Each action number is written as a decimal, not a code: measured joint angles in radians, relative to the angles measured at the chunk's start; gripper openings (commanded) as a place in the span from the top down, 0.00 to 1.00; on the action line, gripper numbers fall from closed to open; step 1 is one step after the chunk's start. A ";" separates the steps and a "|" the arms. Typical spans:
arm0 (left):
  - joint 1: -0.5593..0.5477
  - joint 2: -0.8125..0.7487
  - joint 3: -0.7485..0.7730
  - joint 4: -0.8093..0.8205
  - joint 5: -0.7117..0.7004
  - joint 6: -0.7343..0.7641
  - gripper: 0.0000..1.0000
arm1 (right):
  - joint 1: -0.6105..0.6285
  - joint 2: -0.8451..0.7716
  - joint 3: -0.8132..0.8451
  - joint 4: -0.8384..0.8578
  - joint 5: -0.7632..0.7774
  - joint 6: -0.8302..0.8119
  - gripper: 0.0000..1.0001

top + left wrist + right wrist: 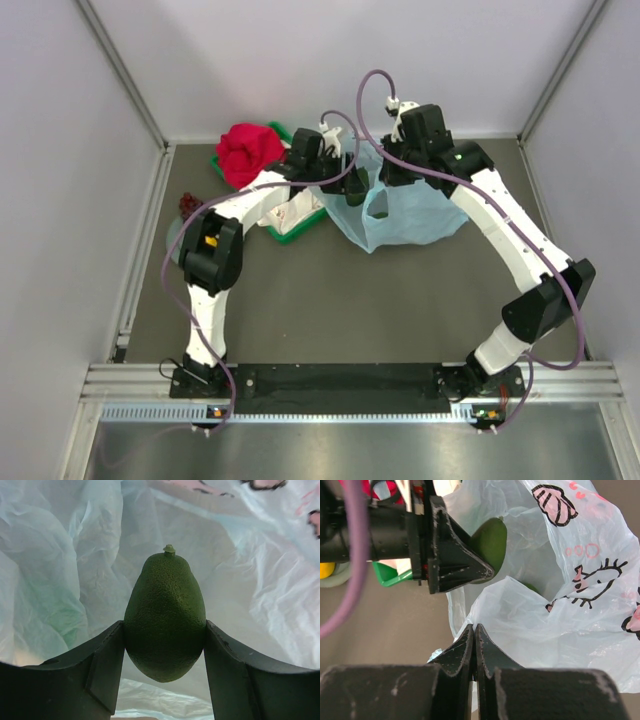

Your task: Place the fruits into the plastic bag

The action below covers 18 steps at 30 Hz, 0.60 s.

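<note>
The left tool (164, 647) is closed on the dark green fruit (165, 605), its two fingers pressing the lower flanks with the stem end pointing away; in the left wrist view pale film fills the frame behind the fruit, so it sits at or just inside the mouth of the plastic bag (560, 630). The right tool (474, 642) is shut narrow, pinching a fold of the bag's rim at lower centre of its own view and holding the mouth up. In the overhead view the bag lies upper centre on the desk (330, 310), beside the green tray (290, 235) and red cloth (248, 152); the grapes (188, 204) wait at the left.

Risks, as I judge them:
- The thin film may slip from the pinch, and the mouth would fall shut.
- The fruit could land on the rim and roll out.
- A finger might snag the film and drag the bag.
</note>
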 measured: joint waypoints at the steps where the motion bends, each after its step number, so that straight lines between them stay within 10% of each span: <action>1: -0.003 0.009 0.006 -0.009 0.000 0.010 0.68 | 0.000 0.000 0.000 -0.001 0.000 0.000 1.00; 18: -0.034 0.135 0.066 -0.080 0.019 0.057 0.48 | 0.000 0.000 0.000 -0.025 0.000 -0.002 1.00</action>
